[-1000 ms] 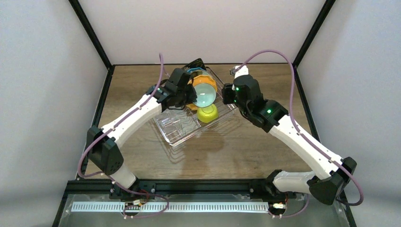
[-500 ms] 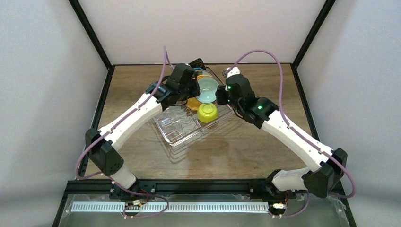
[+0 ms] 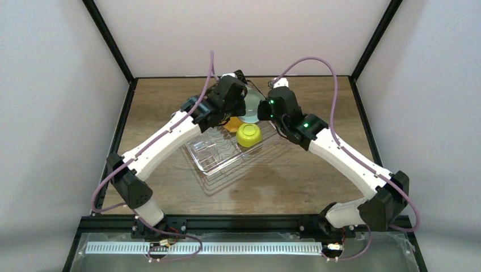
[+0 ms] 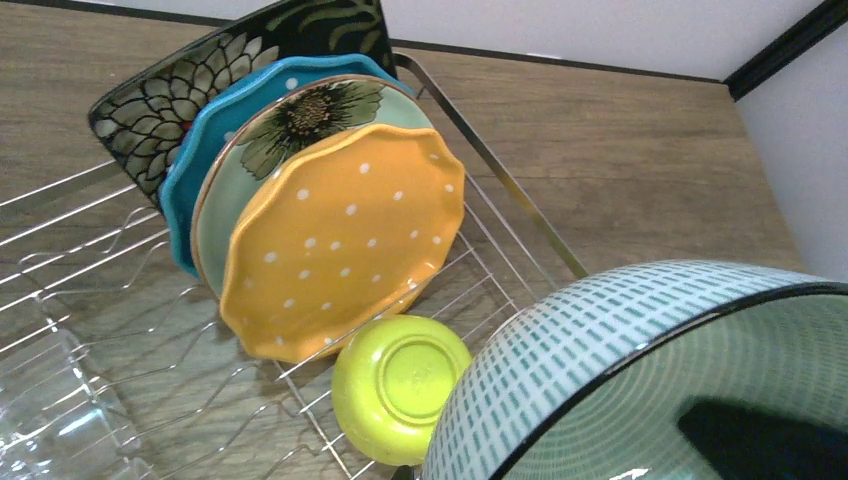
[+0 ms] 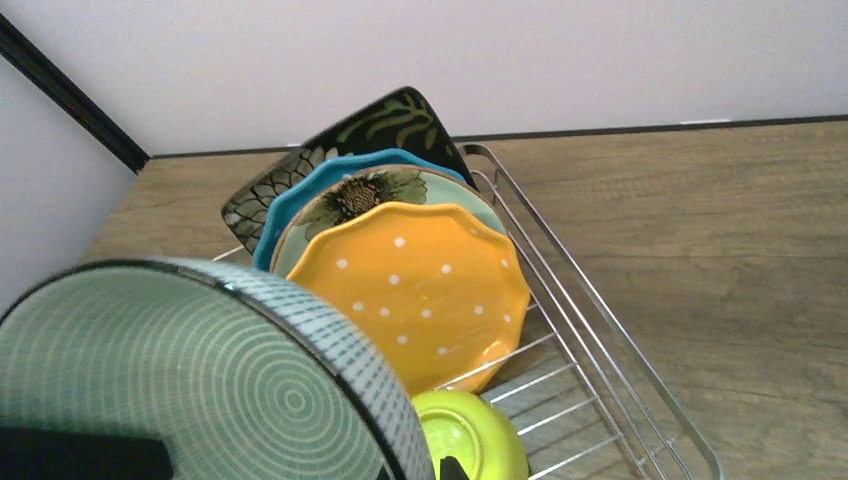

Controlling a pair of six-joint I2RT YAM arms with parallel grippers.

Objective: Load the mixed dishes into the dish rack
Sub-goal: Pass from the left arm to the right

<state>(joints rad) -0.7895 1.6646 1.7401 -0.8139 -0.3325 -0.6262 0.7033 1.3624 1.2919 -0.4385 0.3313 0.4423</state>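
Dish rack on tabletop: 4 plates upright, 1 yellow-green bowl upended, 1 clear glass. 1 green patterned bowl above, pinched by left claw; right claw at rim, grip not discernible.

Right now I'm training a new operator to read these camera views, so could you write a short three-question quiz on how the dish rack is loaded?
1. True or false: the small yellow-green bowl sits inside the dish rack.
2. Which plate stands right next to that bowl?
A. black square floral plate
B. teal dotted plate
C. orange dotted plate
3. How many plates stand on edge in the rack?

Key: 1 true; 2 C; 3 four.
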